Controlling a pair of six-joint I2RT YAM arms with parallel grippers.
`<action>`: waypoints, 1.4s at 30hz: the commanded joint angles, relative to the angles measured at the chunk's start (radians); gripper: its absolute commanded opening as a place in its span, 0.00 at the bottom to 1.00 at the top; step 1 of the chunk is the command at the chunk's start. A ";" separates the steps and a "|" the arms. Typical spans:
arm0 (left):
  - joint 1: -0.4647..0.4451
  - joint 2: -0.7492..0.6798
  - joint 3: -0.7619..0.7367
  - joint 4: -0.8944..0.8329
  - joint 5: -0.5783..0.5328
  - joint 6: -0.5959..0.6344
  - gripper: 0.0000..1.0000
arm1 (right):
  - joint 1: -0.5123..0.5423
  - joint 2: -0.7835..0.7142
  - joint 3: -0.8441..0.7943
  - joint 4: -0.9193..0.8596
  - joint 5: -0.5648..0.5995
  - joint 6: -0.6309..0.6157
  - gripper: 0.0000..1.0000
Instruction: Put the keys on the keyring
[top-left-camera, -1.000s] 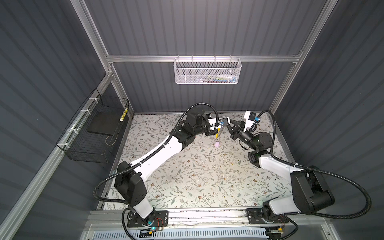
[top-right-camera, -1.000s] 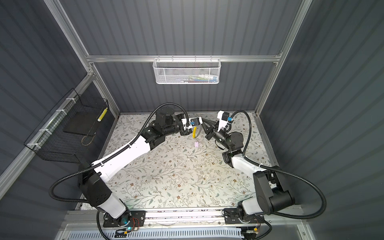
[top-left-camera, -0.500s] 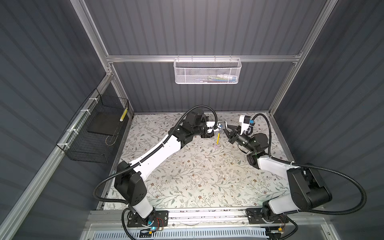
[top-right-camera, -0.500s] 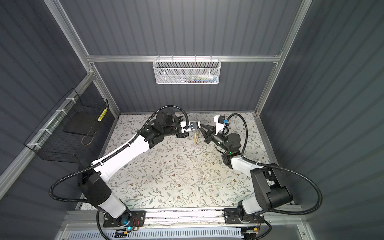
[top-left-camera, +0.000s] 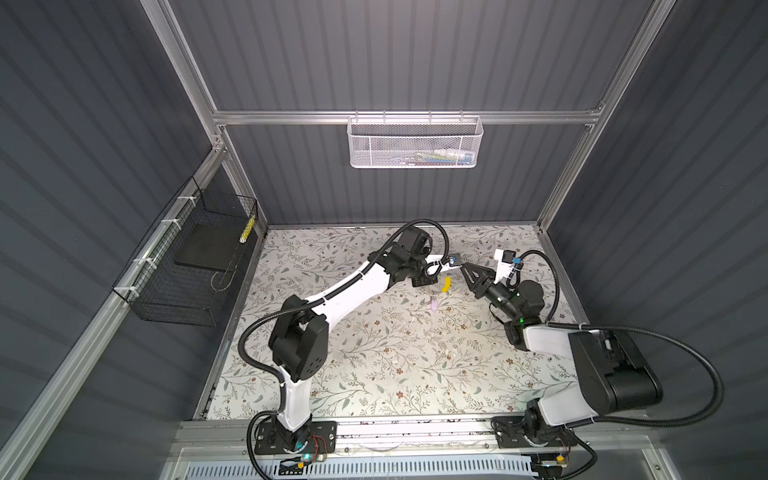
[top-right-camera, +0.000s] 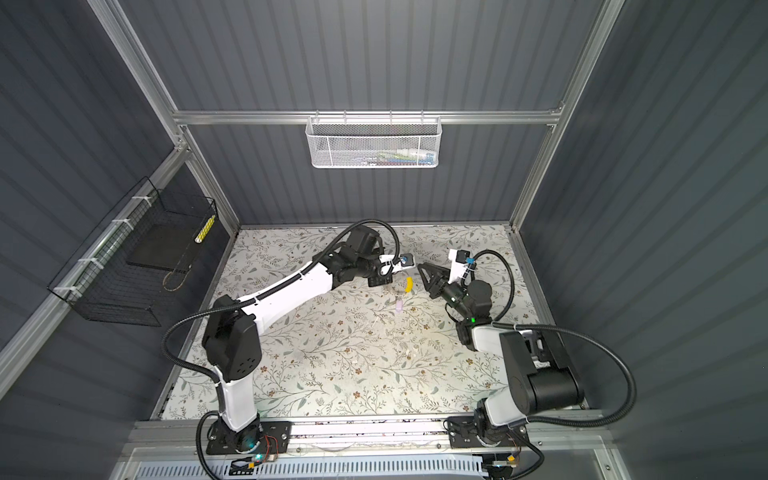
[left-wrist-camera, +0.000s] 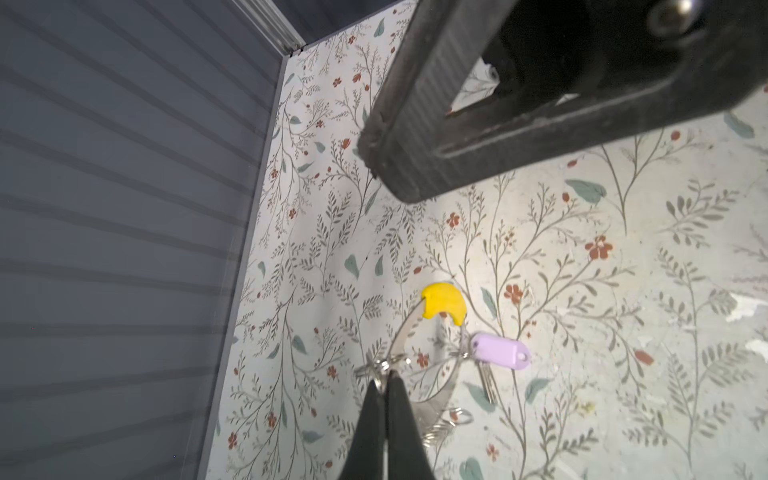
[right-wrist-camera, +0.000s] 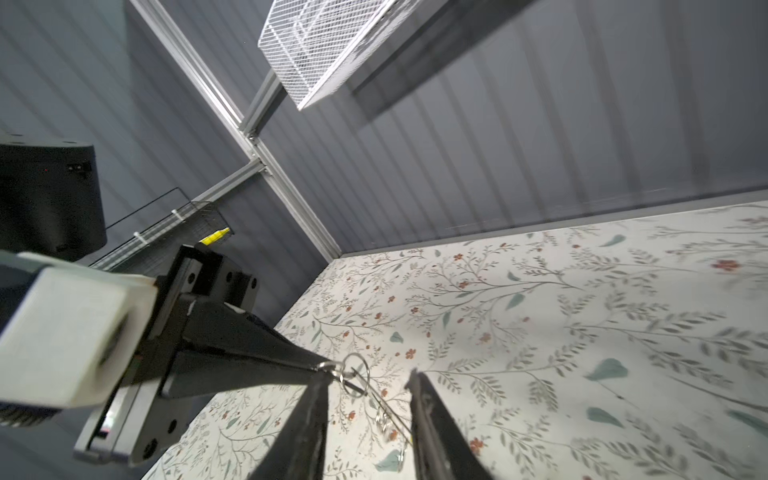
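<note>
The keyring is pinched, apparently at its hoop, by the left gripper, jaws pressed together. The right gripper is held with jaws spread

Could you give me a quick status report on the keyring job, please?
Left gripper shut on the keyring. Right gripper open, empty, close beside it. Lilac-tagged key near the yellow tag, threading unclear. No obstruction seen.

From its base at 7 o'clock the left arm stretches toward 1 o'clock, the left end effector tipped downward with jaws pressed together, while the right arm, folded up from 5 o'clock, aims the right end effector toward 10 o'clock, jaws parted.
</note>
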 joint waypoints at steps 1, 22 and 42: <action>-0.020 0.027 0.090 0.014 0.050 -0.061 0.00 | -0.017 -0.150 0.034 -0.297 0.107 -0.199 0.39; 0.096 0.017 -0.276 -0.263 0.006 0.000 0.00 | 0.029 -0.223 0.059 -0.635 0.326 -0.424 0.41; 0.211 0.077 -0.268 -0.485 -0.011 -0.061 0.42 | 0.031 -0.213 0.081 -0.702 0.331 -0.466 0.49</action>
